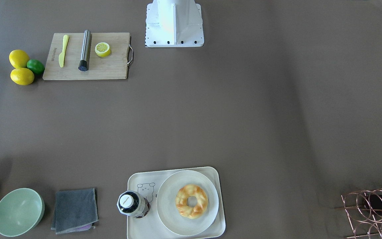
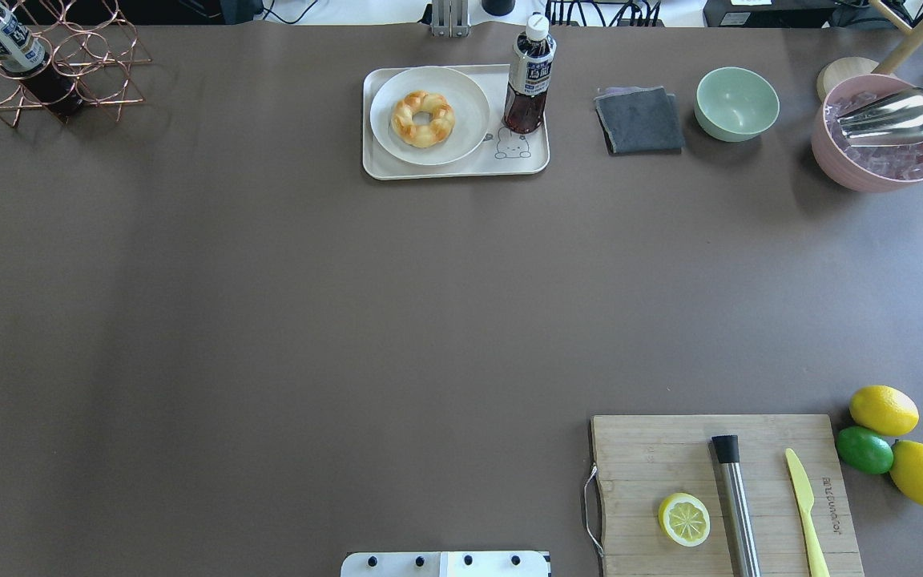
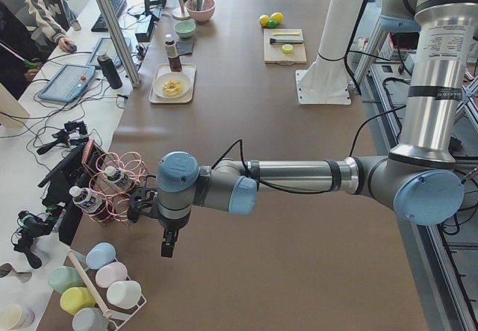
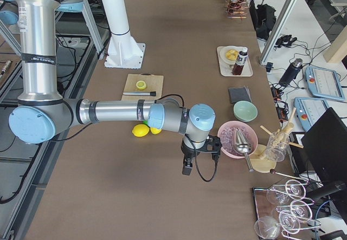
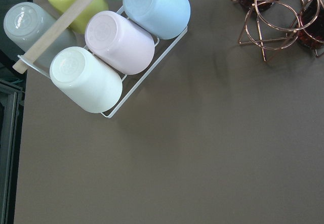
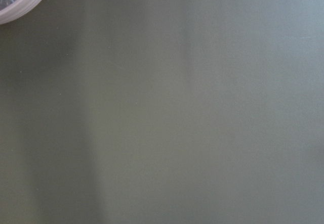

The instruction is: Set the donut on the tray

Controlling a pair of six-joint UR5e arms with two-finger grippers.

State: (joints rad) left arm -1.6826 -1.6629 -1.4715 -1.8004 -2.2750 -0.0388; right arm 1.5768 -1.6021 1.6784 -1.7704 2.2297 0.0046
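The tray [image 2: 453,171] is at the far edge of the table from my base. On the tray lies a round plate [image 2: 465,94], and a bottle [image 2: 529,80] stands beside it. The donut [image 2: 423,119] lies in the middle of the plate. My left gripper [image 3: 169,243] and right gripper [image 4: 187,167] hang well apart from the tray; I cannot tell how wide they are.

Wooden cutting board [image 2: 654,457] with lemon half [image 2: 684,519], green bowl [image 2: 737,102] beside grey cloth [image 2: 639,120]
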